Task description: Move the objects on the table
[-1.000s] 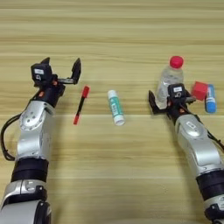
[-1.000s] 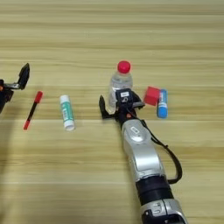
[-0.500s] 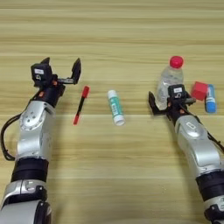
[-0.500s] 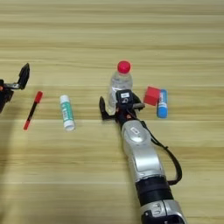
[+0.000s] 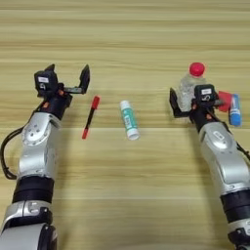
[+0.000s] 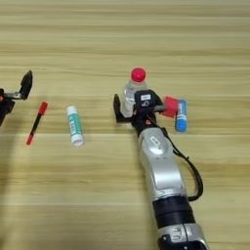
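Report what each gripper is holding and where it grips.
Left gripper is open and holds nothing. Right gripper sits at the clear bottle's lower body; it is open and holds nothing.

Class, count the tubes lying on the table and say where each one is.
2. The white-and-green tube lies mid-table, right of the marker. The blue tube lies at the far right, beside the red cube. None seems hidden.

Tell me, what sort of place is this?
Probably a robot test bench: a bare wooden table, small items laid in a row, such as a marker and a red-capped bottle, with the left gripper and right gripper alongside.
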